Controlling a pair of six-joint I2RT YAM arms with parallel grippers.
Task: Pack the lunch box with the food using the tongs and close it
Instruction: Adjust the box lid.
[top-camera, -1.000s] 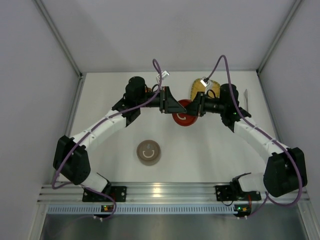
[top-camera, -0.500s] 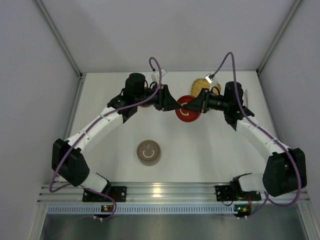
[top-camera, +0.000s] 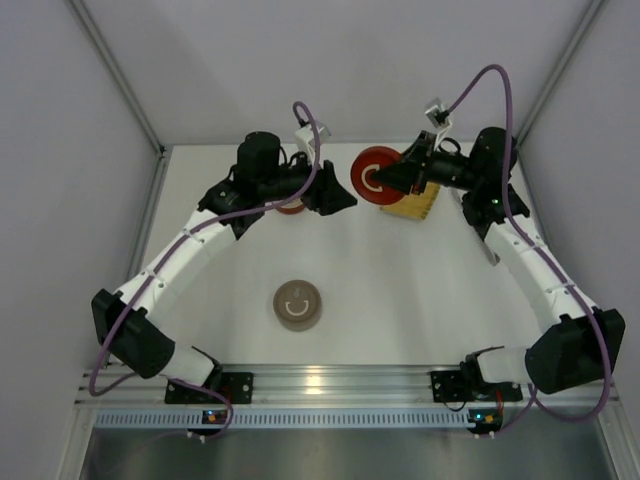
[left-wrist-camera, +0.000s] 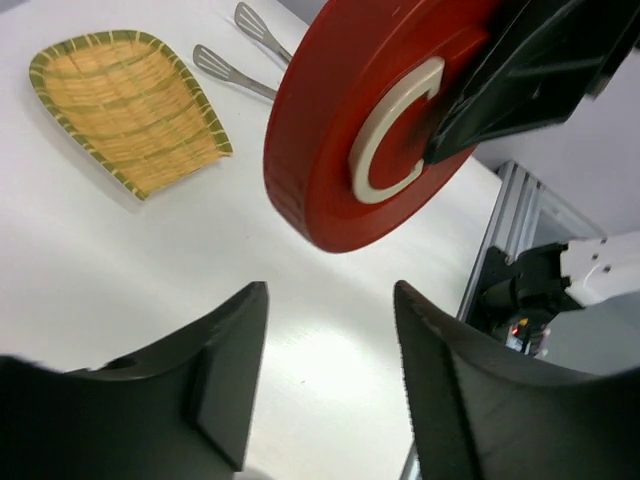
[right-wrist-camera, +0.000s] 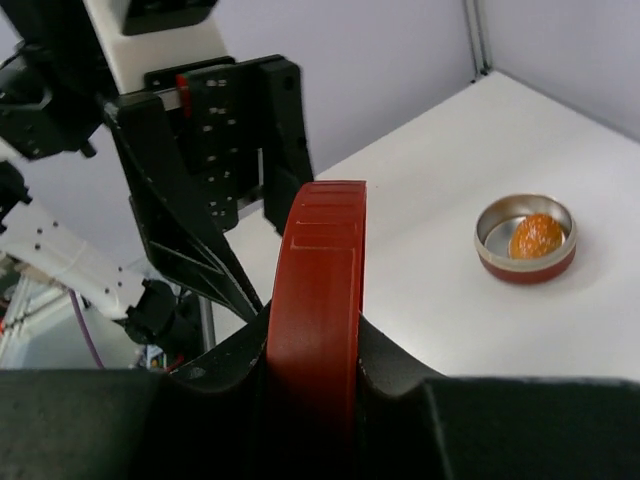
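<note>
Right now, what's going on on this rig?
The right hand is clamped on the red lid, holding it on edge above the table. The left hand is open and empty, facing the lid. The tin sits uncovered with the orange chunk inside; no black piece shows. The tongs lie on the table beside the empty woven tray. The box is not closed yet.

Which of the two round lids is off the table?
The red lid, held on edge by the right gripper; the tan smiley lid lies flat.
</note>
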